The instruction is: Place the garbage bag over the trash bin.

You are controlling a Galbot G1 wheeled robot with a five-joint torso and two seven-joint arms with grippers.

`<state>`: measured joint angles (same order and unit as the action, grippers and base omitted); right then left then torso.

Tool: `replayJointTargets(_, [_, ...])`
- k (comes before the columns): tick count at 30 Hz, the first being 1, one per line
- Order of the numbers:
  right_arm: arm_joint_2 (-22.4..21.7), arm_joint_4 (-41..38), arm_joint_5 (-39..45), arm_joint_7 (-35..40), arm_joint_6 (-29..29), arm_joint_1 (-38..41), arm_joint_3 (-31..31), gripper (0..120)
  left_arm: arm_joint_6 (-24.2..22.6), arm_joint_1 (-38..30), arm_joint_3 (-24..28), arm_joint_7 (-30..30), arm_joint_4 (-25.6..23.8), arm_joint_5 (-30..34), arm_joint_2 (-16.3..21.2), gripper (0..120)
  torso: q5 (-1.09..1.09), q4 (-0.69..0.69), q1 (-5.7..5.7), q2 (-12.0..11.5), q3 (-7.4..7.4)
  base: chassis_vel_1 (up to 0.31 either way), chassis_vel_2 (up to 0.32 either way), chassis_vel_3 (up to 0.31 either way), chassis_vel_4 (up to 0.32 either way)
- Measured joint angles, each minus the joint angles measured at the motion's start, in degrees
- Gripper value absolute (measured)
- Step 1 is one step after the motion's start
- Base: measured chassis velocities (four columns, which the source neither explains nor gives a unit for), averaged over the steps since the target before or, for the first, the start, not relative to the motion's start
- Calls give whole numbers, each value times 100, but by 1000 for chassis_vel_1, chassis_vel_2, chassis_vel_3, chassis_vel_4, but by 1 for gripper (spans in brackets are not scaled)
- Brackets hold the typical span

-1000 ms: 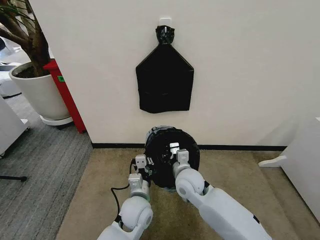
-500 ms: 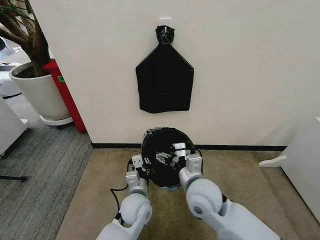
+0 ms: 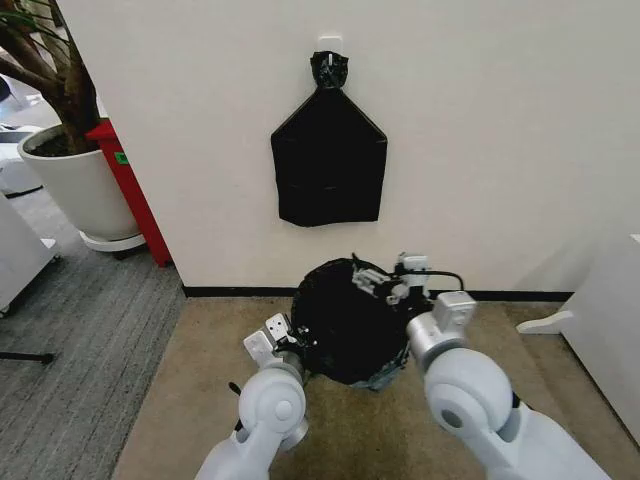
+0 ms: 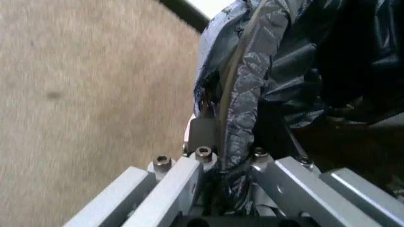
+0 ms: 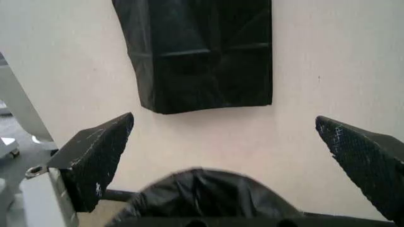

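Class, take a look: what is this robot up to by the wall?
It is lining a trash bin with a garbage bag on the carpet by the wall. The left gripper is clamped on the bag's edge at the bin's near-left side. The right gripper is open, up at the far-right side of the bag. The bag covers the bin, so its rim hardly shows.

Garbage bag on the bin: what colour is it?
Glossy black garbage bag, clearest in the head view.

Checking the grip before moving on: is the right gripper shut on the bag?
No. The right gripper's jaws stand wide apart, above the garbage bag without touching it.
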<state>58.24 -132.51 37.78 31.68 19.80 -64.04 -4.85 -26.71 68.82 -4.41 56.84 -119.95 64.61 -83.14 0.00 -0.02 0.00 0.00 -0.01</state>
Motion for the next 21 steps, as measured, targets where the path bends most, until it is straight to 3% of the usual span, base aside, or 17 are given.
replayJointTargets(12, [218, 8, -136, -167, -223, -132, 157, 100, -143, 22, -25, 561, 396, -213, -21, 0, 0, 2, 0, 0, 1, 0, 0, 0, 0])
replayJointTargets(21, [250, -79, -123, -291, -322, -163, 347, 100, 47, -17, 16, 396, 884, -398, -268, 0, -1, 2, 0, 0, 1, 0, 0, 0, 0])
